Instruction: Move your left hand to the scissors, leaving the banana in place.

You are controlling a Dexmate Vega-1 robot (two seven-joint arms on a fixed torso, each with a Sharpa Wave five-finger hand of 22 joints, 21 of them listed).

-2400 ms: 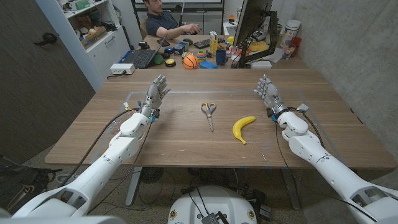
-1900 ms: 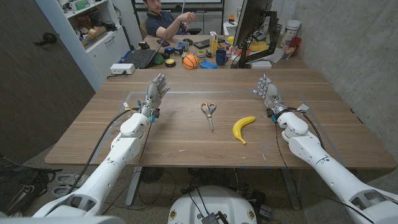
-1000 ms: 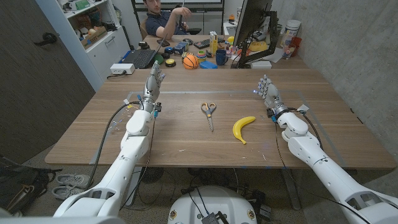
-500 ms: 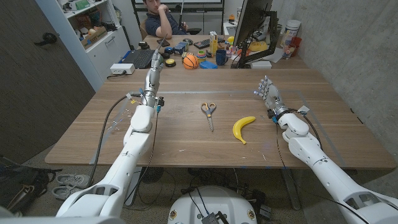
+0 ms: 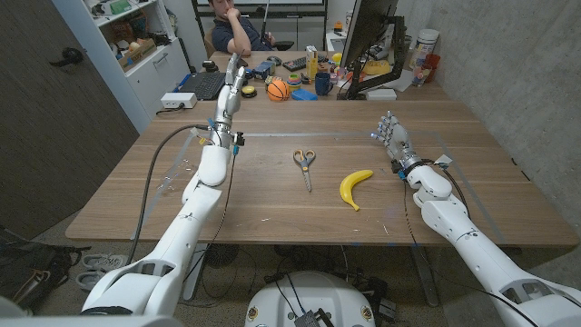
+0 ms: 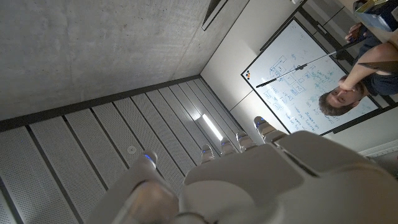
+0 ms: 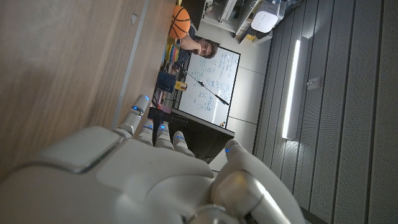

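Note:
Scissors point(image 5: 304, 162) with orange and grey handles lie on the wooden table point(image 5: 272, 195) near its middle, blades toward me. A yellow banana point(image 5: 354, 187) lies just right of them. My left hand point(image 5: 231, 86) is raised high above the table's far left part, fingers straight and pointing up, holding nothing, well left of and beyond the scissors. In the left wrist view the ceiling shows beyond the left hand point(image 6: 249, 180). My right hand point(image 5: 392, 136) stands open beyond and right of the banana, fingers forward; its palm point(image 7: 143, 174) shows beside the tabletop point(image 7: 68, 68).
Behind the table a cluttered desk holds a laptop point(image 5: 204, 84), a small basketball point(image 5: 277, 90), a blue mug point(image 5: 323, 83) and a monitor point(image 5: 368, 36). A person point(image 5: 234, 25) sits there. A cable point(image 5: 159, 168) trails along my left arm.
My left arm has swung up and away from me, lifting the hand from just above the table to high over its far edge. The right hand, scissors and banana have stayed put.

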